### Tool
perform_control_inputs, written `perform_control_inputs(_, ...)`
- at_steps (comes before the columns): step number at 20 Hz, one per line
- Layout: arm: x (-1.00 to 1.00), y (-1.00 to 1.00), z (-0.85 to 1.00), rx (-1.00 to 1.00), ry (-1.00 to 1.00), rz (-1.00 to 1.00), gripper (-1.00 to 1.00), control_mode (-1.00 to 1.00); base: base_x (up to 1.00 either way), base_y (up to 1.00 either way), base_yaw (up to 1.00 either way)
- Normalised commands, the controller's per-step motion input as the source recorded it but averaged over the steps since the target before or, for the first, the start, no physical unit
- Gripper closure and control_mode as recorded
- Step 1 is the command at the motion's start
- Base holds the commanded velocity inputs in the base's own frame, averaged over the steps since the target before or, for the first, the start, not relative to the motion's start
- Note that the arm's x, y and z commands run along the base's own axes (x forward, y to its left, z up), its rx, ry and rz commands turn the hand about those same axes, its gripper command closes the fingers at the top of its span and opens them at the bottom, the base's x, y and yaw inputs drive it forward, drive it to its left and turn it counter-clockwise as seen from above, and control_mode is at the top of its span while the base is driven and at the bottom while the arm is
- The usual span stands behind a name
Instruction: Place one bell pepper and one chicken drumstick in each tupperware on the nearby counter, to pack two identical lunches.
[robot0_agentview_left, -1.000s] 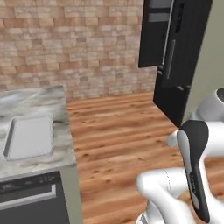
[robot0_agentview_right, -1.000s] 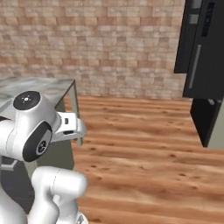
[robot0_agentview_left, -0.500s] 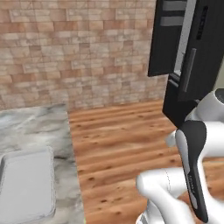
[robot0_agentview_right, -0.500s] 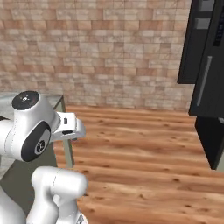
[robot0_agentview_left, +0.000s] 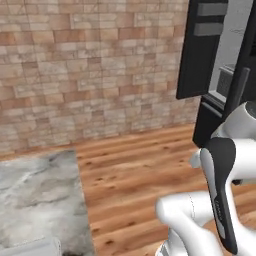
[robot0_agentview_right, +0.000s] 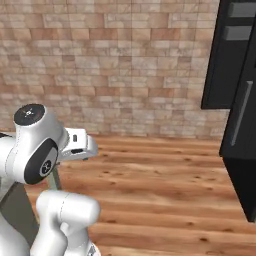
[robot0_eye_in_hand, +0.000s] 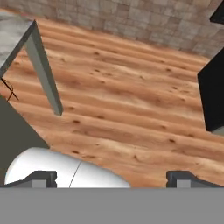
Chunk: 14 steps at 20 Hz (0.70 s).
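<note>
Travel looks like the step in hand: no pepper, drumstick or tupperware is in sight. The counter (robot0_agentview_left: 37, 195) lies near left, marbled and bare but for a tray's edge, its end also at the hand view's far left. The gripper (robot0_eye_in_hand: 111, 177) carries nothing, its tips set wide apart over the wooden floor (robot0_agentview_right: 165, 185). Next, it likely must find the food.

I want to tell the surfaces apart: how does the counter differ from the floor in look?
The counter is grey-white marbled stone; the floor is warm brown wood planks with dark knots. The counter stands higher, with its edge dropping to the floor; the floor runs lower, up to the brick wall. Both are flat and bare where seen, but for a tray's edge on the counter.
</note>
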Motion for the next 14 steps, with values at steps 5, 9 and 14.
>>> perform_control_inputs(5,0.0,0.0,0.0,0.0,0.0,0.0,-1.0,1.0,1.0,-0.18,-0.21)
perform_control_inputs(9,0.0,0.0,0.0,0.0,0.0,0.0,-1.0,1.0,1.0,-0.15,-0.28)
perform_control_inputs(14,0.0,0.0,0.0,0.0,0.0,0.0,-1.0,1.0,0.92,-0.23,-0.32)
